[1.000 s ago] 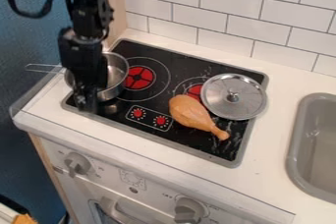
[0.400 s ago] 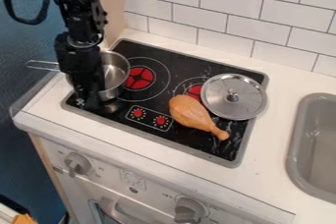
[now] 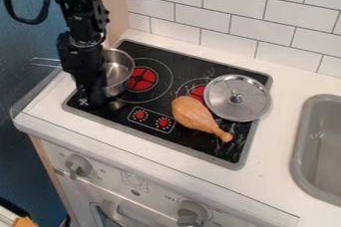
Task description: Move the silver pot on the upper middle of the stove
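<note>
The black two-finger gripper (image 3: 94, 102) hangs down at the left of the frame, over the near left part of the stove, in front of the silver pot. Whether it is open, closed or gripping the pot's wall I cannot tell; its dark body hides the place where they would meet. Its placing on the near side of the pot suggests it is there to pinch the wall or to push the pot away from the camera.

The shiny silver metal pot (image 3: 118, 71) sits upright at the left edge of the black glass stovetop (image 3: 174, 57), partly behind the gripper, its thin wire handle (image 3: 45, 62) sticking out towards the frame's left edge (out of the way, if the pot goes rightward). Just right of it is a red-centred burner (image 3: 142, 78). The task is unfinished: the pot probably has to go up and to the right, towards the stovetop's upper middle.

Further right, the round silver lid (image 3: 248, 105) lies knob up, and beside it the orange-brown toy drumstick (image 3: 194, 114) points its thin end to the lower right. A path along the back of the stovetop would likely spare both a knock. The grey sink (image 3: 301, 154) is at the right edge.
</note>
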Available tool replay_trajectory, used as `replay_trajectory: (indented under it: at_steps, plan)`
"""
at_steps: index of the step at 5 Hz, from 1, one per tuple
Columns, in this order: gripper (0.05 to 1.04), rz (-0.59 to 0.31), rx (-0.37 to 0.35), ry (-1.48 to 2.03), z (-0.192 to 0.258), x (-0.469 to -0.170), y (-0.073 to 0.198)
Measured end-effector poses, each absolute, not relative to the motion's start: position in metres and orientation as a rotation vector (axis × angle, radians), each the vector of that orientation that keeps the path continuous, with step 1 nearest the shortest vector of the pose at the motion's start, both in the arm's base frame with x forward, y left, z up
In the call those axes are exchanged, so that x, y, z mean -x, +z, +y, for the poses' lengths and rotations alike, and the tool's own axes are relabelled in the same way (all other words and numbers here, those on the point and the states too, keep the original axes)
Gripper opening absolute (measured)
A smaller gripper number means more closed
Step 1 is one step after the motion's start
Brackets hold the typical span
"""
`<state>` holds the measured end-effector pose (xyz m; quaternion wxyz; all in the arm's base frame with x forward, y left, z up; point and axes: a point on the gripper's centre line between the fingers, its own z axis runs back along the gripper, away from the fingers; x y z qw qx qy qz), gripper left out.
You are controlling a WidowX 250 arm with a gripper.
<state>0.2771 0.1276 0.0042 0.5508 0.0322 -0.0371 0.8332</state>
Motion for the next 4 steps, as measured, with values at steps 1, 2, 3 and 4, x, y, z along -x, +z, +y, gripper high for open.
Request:
replay_trajectory:
  at_steps: [1, 2, 3, 4]
  plan:
    - [0.089, -0.084, -0.078, 1.965, 0.127, -0.277, 0.005]
    - [0.087, -0.08, -0.07, 1.97, 0.126, -0.275, 0.011]
    - [0.079, -0.107, -0.049, 1.968, 0.123, -0.275, 0.029]
    - [0.077, -0.194, 0.007, 1.946, 0.114, -0.284, 0.057]
